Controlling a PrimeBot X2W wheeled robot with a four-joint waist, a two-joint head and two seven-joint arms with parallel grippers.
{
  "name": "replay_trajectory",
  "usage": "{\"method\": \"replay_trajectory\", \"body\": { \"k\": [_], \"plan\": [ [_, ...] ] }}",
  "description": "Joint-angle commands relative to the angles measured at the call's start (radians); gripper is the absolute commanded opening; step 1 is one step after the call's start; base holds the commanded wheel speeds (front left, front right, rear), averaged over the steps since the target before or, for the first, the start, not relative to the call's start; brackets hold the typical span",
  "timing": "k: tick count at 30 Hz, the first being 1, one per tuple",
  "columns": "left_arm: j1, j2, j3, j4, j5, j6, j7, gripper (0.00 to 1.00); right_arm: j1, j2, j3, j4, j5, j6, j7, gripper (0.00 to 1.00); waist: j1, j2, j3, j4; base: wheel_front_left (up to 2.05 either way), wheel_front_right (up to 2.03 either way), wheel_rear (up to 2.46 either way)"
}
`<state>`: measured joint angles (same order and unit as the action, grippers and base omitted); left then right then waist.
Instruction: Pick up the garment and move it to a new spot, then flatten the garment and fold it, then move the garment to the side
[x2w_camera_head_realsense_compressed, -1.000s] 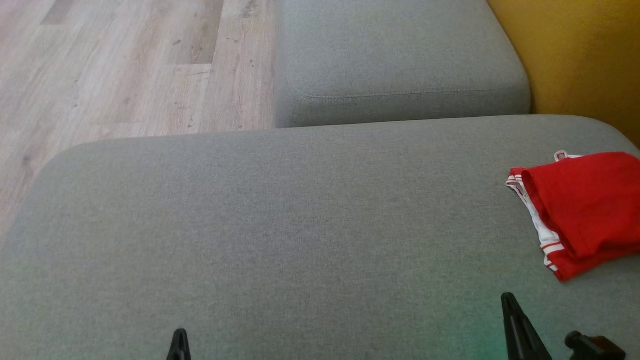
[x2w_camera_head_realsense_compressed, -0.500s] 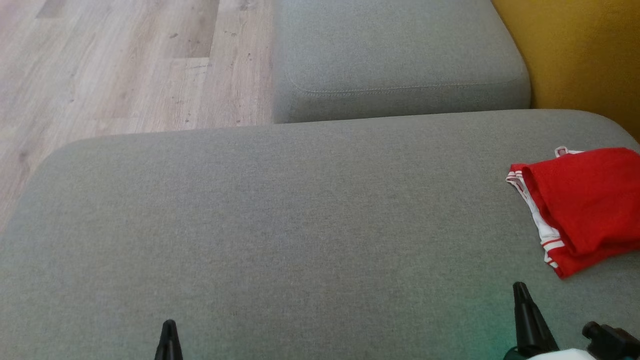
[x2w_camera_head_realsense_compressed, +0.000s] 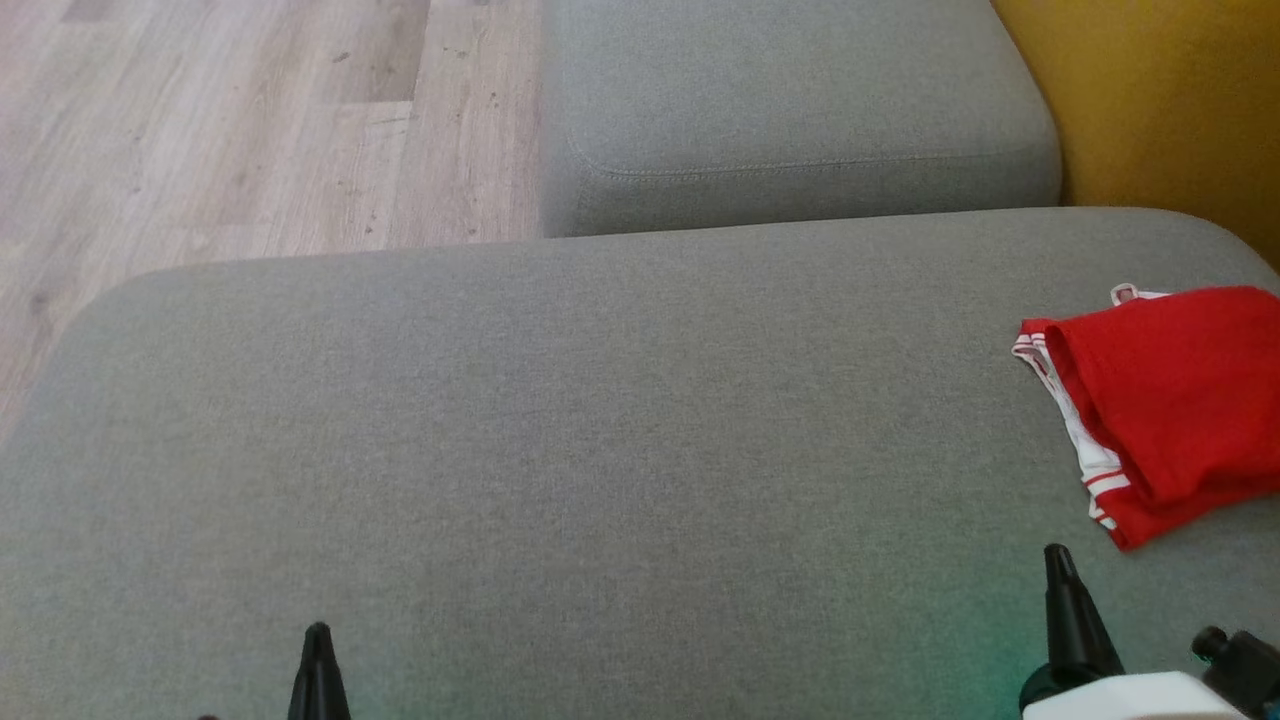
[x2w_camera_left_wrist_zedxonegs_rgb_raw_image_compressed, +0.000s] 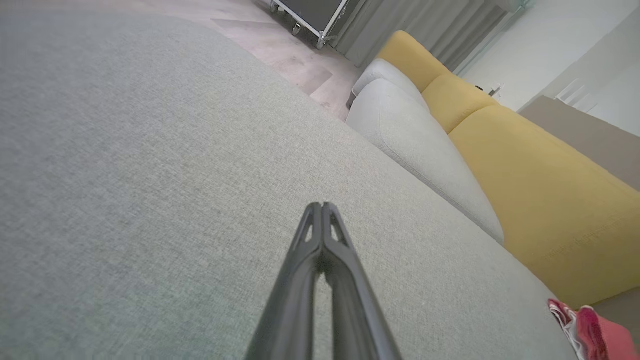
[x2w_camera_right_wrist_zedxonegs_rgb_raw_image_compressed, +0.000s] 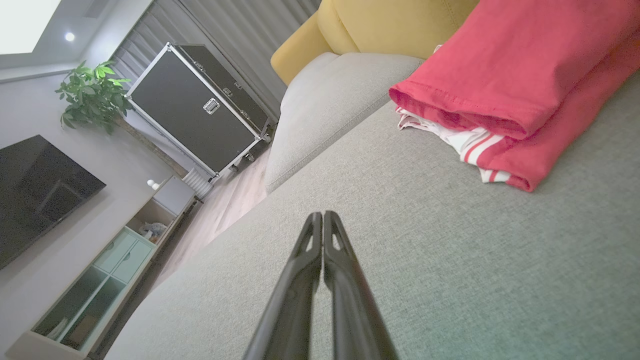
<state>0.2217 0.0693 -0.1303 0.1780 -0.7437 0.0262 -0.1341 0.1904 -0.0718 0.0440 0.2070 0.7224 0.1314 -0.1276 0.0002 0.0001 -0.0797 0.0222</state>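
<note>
The garment is red with white striped trim and lies folded at the right edge of the grey sofa seat. It also shows as a folded red stack in the right wrist view and as a red corner in the left wrist view. My right gripper is shut, empty, just below and left of the garment, apart from it; its fingertips meet. My left gripper is shut at the lower left over bare cushion, its fingertips pressed together.
A second grey cushion adjoins the seat at the back. A yellow backrest runs along the right. Wood floor lies beyond the seat's far left edge. A black wheeled case, a plant and a low cabinet stand across the room.
Both grippers' fingertips have risen a little in the head view. The whole picture has also shifted slightly, so the camera moved. The garment lies as before.
</note>
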Motion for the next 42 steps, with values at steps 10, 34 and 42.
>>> {"method": "replay_trajectory", "body": {
  "k": [10, 34, 42],
  "plan": [
    [-0.091, 0.013, 0.044, -0.014, -0.142, -0.027, 0.03, 0.0, -0.089, -0.014, -0.015, -0.019, 0.145, 0.0, 0.028, 0.0, -0.0001, -0.0001, 0.012, -0.003, 0.0, 0.0, 0.0],
    [-0.179, 0.014, 0.101, 0.016, -0.428, -0.075, 0.097, 0.0, -0.166, -0.012, -0.053, 0.001, 0.435, -0.001, 0.095, 0.0, -0.0001, -0.0001, 0.038, -0.01, 0.0, 0.0, 0.0],
    [-0.208, 0.014, 0.12, 0.025, -0.522, -0.092, 0.12, 0.0, -0.192, -0.011, -0.066, 0.008, 0.531, -0.001, 0.118, 0.0, -0.0001, -0.0001, 0.047, -0.013, 0.0, 0.0, 0.0]
  ]
}}
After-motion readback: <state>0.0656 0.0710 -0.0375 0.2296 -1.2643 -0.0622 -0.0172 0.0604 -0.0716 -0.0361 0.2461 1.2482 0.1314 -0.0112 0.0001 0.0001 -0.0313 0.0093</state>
